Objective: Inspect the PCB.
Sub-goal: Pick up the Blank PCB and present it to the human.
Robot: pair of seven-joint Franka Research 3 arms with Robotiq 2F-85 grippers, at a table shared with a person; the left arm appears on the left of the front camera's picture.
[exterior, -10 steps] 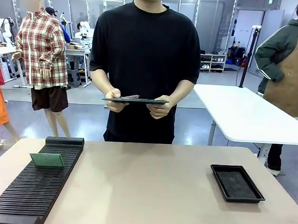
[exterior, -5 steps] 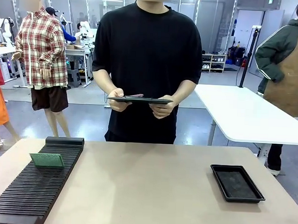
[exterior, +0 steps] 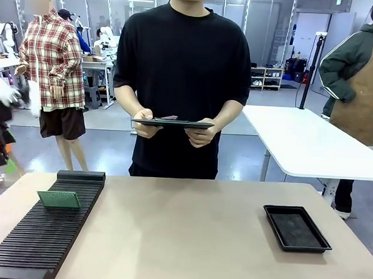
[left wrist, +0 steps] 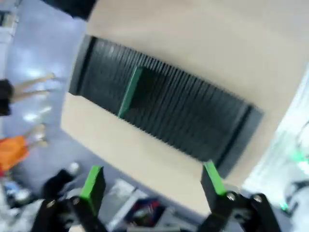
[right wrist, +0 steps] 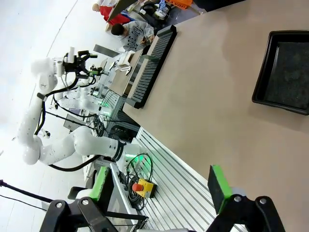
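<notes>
One PCB (exterior: 59, 199) stands on its long edge in a slot of the black rack (exterior: 40, 238), towards the rack's far end, on the robot's left of the desk (exterior: 187, 239). From the left wrist it shows as a narrow green strip (left wrist: 129, 92) rising out of the ribs (left wrist: 193, 121), so about half of the board is free above the slots. It looks thin, flat and stiff, and is probably very light. Its faces seem smooth and the upper face looks finely speckled, though whether parts are mounted there is too small to tell. I judge the best hold to be on the free top edge, with one pad on each face, followed by a straight lift out of the slot, since a sideways pull could jam or flex the board against the ribs. The rack is matt, dark and closely ridged, with a raised block at its far end. A shallow black tray (exterior: 296, 228) with a low rim lies well apart on the right. Across the desk, a person holds a dark tablet (exterior: 172, 123) level. The left hand (left wrist: 153, 180) is spread wide and empty above the rack, and its view is blurred. The right hand (right wrist: 160, 185) is also spread and empty, off the desk's near edge.
</notes>
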